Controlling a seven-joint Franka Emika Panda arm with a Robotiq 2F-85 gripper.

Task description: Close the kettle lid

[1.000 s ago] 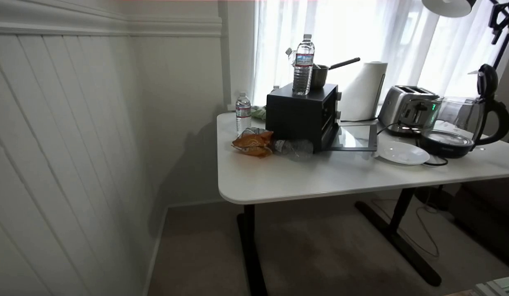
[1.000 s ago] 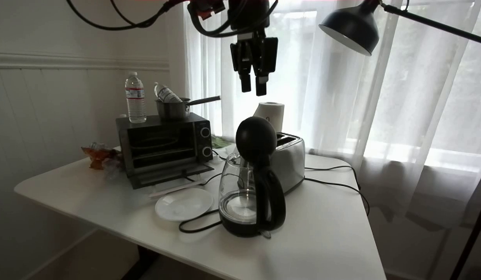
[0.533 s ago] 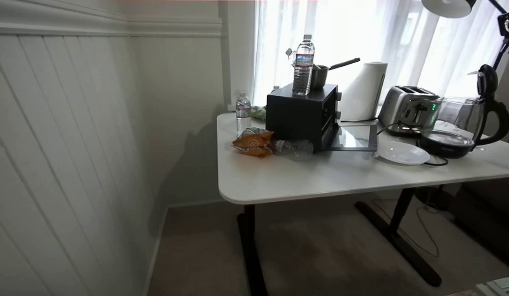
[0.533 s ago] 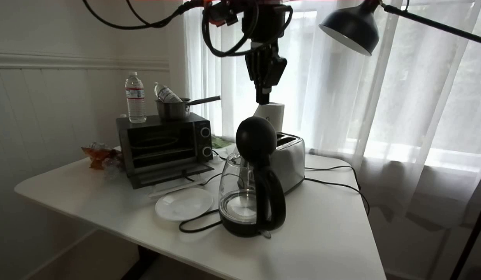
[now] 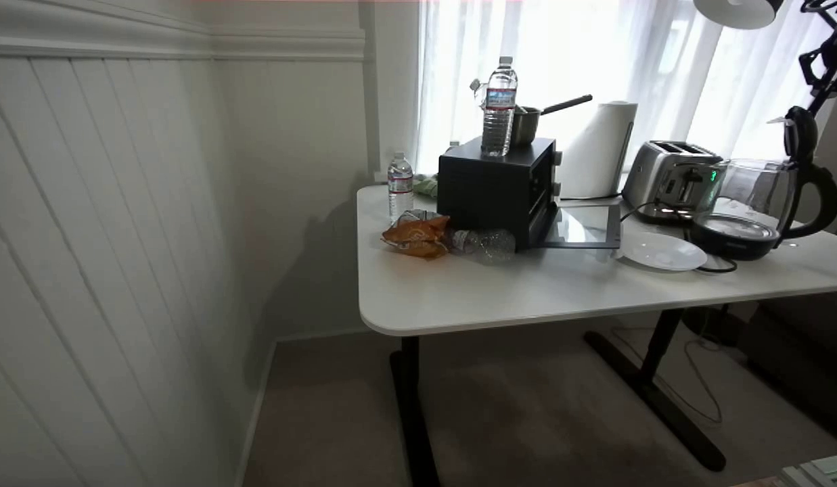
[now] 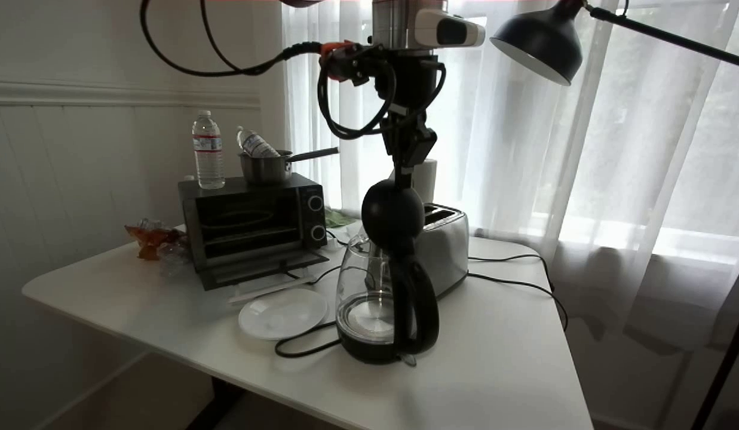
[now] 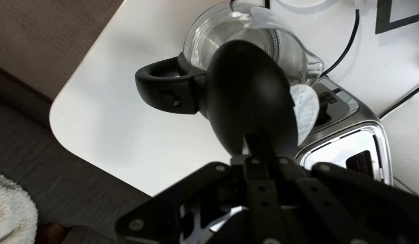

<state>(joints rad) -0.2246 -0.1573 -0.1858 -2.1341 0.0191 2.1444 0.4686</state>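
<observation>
The kettle, clear glass on a black base with a black loop handle, stands upright on the table. Its round black lid is raised, standing nearly vertical above the handle side; both exterior views show this, the lid being near the right edge in an exterior view. From above, the lid covers part of the glass body, with a pale mesh piece beside it. My gripper is shut, nothing seen between its fingers. Its tips overlap the lid's upper edge in the wrist view; whether they touch cannot be told.
A silver toaster stands close beside the kettle. A white plate and a black cable lie near its base. The black toaster oven has its door down, with a pan and bottles on top. A lamp hangs at upper right.
My gripper's fingers have come together from open to shut. The arm has moved down and a little to the right in an exterior view, down to the lid's top. Kettle and lid look unmoved.
</observation>
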